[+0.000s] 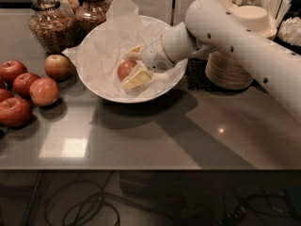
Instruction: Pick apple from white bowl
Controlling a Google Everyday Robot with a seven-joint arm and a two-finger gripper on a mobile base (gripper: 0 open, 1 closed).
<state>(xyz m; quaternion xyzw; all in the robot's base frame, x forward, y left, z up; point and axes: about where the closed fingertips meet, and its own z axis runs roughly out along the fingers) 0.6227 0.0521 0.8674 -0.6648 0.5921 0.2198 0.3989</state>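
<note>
The white bowl (pixel 101 86), wide and lined with crinkled white paper, stands at the middle back of the grey table. The apple (pixel 125 70), orange-red with a pale blush, lies inside it near the centre. My gripper (pixel 134 65) reaches into the bowl from the right on the white arm. One cream finger (pixel 133 52) is just above the apple and the other (pixel 137 78) against its lower right side, so the gripper is still closing on the apple. The apple still rests on the paper.
Several darker red apples (pixel 43 91) lie in a group on the table at the left. Glass jars (pixel 50 23) stand behind the bowl at the back left. A stack of cream paper bowls (pixel 230 69) stands right of the bowl, partly behind the arm.
</note>
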